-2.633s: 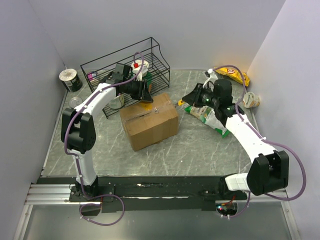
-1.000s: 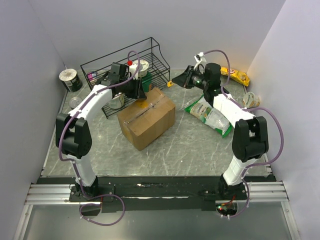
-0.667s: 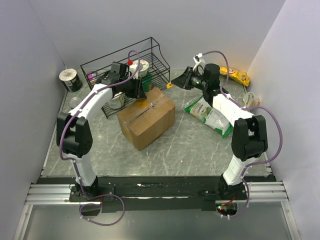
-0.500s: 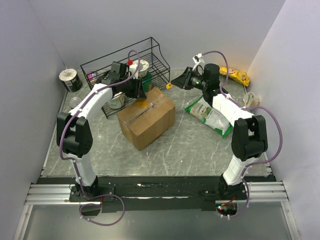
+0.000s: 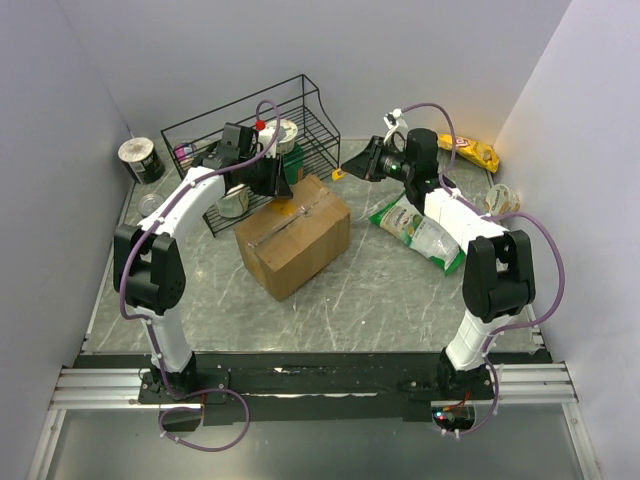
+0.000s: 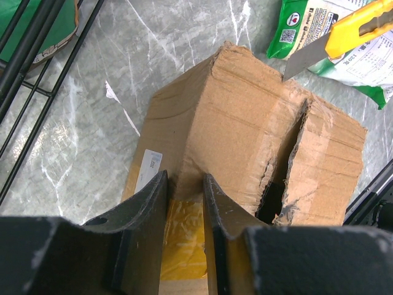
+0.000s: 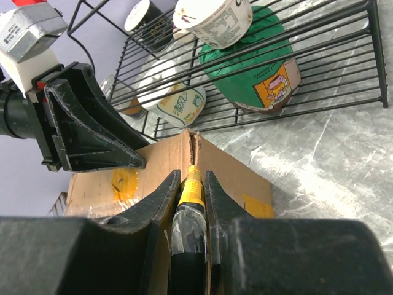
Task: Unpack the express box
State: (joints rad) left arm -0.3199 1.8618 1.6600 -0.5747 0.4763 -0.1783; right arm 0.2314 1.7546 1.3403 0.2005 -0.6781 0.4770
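left gripper (image 6: 184, 181): jaws narrowly apart above express box (image 6: 239, 129), by its yellow label (image 6: 181, 239) | top seam split open | utility knife (image 6: 339, 38) blade tip at box's far edge

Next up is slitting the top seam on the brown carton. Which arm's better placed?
Right. The right gripper holds the yellow utility knife, its blade tip at the end of the brown cardboard express box's top seam. The left gripper has no tool and sits at the box's yellow-labelled end.

bright even light, soft shadows, near edges blurred
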